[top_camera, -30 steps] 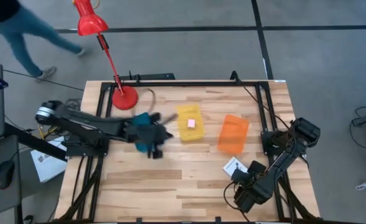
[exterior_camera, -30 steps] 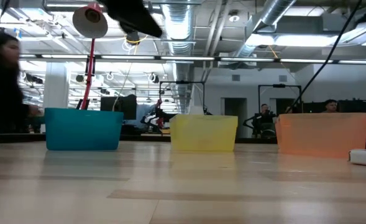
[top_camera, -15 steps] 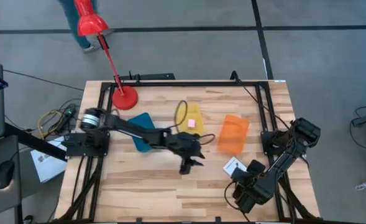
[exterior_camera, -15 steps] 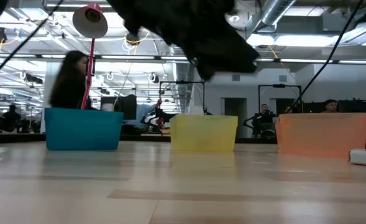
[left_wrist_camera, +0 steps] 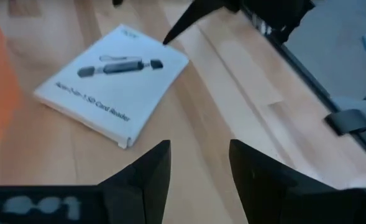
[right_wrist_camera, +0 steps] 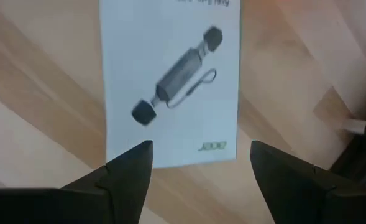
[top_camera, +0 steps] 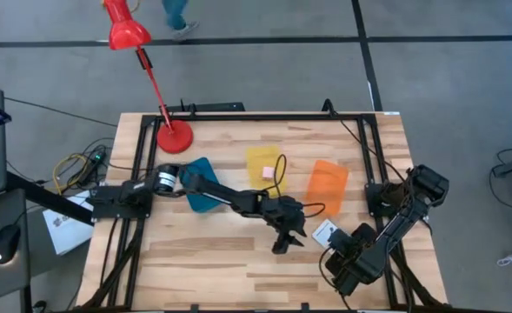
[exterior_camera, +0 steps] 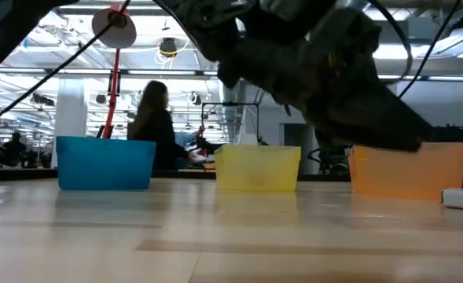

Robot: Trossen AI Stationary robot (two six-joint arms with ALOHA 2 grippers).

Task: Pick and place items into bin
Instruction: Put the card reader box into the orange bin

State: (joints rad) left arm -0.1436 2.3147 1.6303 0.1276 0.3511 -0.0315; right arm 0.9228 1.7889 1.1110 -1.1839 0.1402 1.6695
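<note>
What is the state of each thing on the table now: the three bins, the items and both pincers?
Left pincer: open, empty, near the card.
Right pincer: open, empty, over the card.
White card: flat on the table, outside every bin.
Pink cube: inside the yellow bin.
Yellow bin: upright, holds the cube.
Orange bin: upright; empty.
Blue bin: upright, partly hidden by the left arm.

White square card with a black card-reader picture and line of text lies flat on the bench near its right edge, just beside the orange bin. Tiny pale pink cube sits inside the yellow bin, mid-bench toward the far edge.
</note>
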